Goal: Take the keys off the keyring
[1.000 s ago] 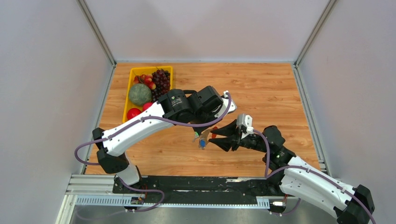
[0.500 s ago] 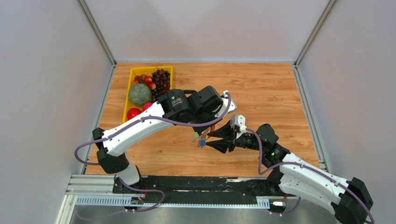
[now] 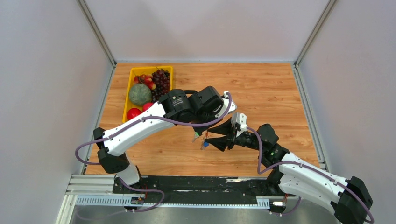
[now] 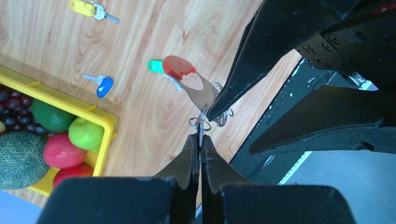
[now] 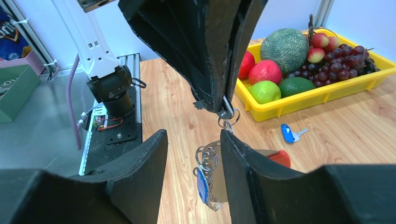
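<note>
Shut tight, the left pincer (image 4: 200,140) grips a small wire loop (image 4: 198,123) at the top of the keyring (image 4: 198,93), which dangles from its fingertips above the table (image 3: 261,88). Its arm stretches from the near left corner slantwise to the middle of the table, wrist bent so the fingers point down. Level and reaching in from the near right, the right pincer (image 5: 194,134) has its jaws spread, one finger on each side of the hanging keyring. The tip of one finger seems to touch the metal plate, though the angle makes that hard to judge. One blue key (image 5: 201,184) hangs on the keyring between the right pincer's fingers. Three keys lie loose on the table beyond the left pincer: a yellow key (image 4: 86,8), a second blue key (image 4: 102,85) and a green key (image 4: 153,66), half hidden behind the keyring's red band (image 4: 180,67). One yellow fruit tray (image 4: 56,95) sits beside them, well apart from both pincers.
</note>
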Action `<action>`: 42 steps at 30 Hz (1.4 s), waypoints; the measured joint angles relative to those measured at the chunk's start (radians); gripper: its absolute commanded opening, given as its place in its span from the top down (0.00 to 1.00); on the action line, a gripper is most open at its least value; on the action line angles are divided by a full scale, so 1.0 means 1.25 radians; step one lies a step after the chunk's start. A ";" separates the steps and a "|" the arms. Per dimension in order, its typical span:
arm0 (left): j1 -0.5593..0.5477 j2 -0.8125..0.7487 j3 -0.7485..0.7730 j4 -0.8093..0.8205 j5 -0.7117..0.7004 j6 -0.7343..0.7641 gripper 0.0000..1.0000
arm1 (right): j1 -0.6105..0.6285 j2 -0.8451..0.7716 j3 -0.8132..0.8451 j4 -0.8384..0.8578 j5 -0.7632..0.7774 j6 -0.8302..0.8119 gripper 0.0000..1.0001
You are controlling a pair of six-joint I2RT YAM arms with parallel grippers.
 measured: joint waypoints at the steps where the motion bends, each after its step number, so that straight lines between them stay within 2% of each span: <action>1: 0.000 0.000 0.000 0.000 0.000 0.000 1.00 | 0.000 0.000 0.000 0.000 0.006 0.000 0.49; 12: 0.000 0.000 0.000 0.000 0.007 0.000 1.00 | 0.000 0.005 0.000 0.000 0.033 0.000 0.48; 18: 0.000 0.000 0.000 0.000 0.015 -0.001 1.00 | 0.003 0.020 0.000 0.001 0.033 0.000 0.51; 20: 0.000 0.000 0.000 0.000 0.021 -0.002 1.00 | 0.006 0.027 0.000 0.005 0.035 0.001 0.54; 22: 0.000 0.000 0.000 0.000 0.027 -0.005 1.00 | 0.010 0.032 0.000 0.013 0.041 0.001 0.61; 29: 0.000 0.000 0.000 0.002 0.050 -0.009 1.00 | 0.016 0.041 0.000 0.024 0.076 0.006 0.99; 42: 0.030 -0.005 -0.008 0.020 0.059 -0.039 1.00 | 0.017 -0.016 0.000 -0.045 0.059 -0.028 1.00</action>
